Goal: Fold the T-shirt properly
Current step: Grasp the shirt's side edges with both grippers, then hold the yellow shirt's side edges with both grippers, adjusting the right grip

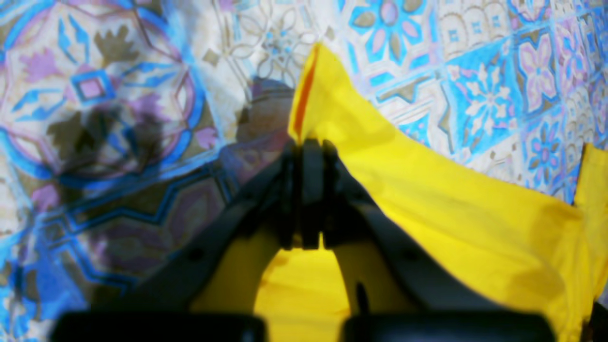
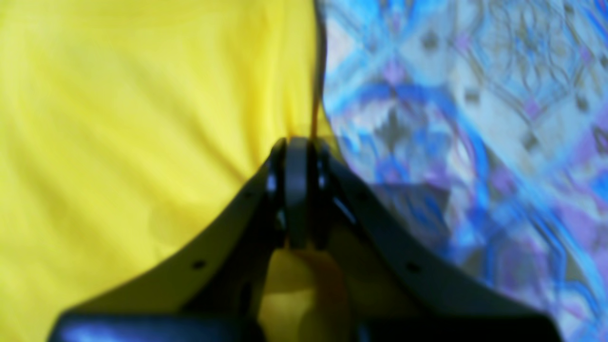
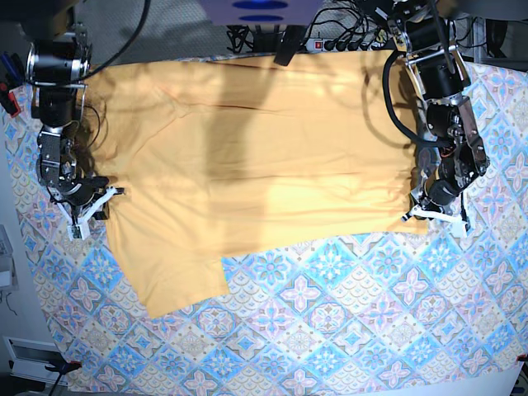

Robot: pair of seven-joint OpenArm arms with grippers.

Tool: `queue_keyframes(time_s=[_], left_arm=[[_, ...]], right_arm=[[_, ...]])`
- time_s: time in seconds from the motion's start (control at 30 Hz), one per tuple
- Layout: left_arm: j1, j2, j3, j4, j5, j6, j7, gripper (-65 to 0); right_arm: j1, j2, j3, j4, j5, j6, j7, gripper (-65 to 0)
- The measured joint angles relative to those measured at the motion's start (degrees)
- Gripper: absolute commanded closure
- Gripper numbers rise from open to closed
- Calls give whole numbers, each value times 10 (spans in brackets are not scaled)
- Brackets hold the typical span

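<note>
The T-shirt [image 3: 247, 157] lay spread across the upper half of the frame on the tablecloth [image 3: 330, 313], one sleeve reaching down at lower left. The left gripper [image 3: 435, 216] pinched its right edge with jaws shut tight. The right gripper [image 3: 92, 208] was clamped on its left edge.

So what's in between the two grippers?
The yellow T-shirt stretches between the left gripper and the right gripper; each is shut on an edge. The base view shows it.

T-shirt [image 3: 247, 157] lies spread on patterned tablecloth [image 3: 346, 330].
</note>
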Motion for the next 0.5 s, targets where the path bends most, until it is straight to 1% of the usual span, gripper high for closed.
queue_keyframes(time_s=[0.03, 0.2, 0.27, 0.43, 0.5], left_arm=[[4, 0, 0, 13, -1, 0, -2, 0], [27, 0, 0, 85, -5, -3, -2, 0], [36, 0, 0, 96, -3, -3, -2, 0], [59, 0, 0, 102, -2, -2, -2, 0], [61, 0, 0, 102, -1, -2, 0, 0]], right_arm=[[-11, 1, 8, 27, -1, -6, -9, -16], [-48, 0, 55, 114, 4, 1, -26, -15], [-62, 1, 65, 131, 1, -2, -49, -15], [-73, 0, 67, 142, 2, -3, -46, -23], [-66, -1, 65, 135, 3, 1, -33, -56]])
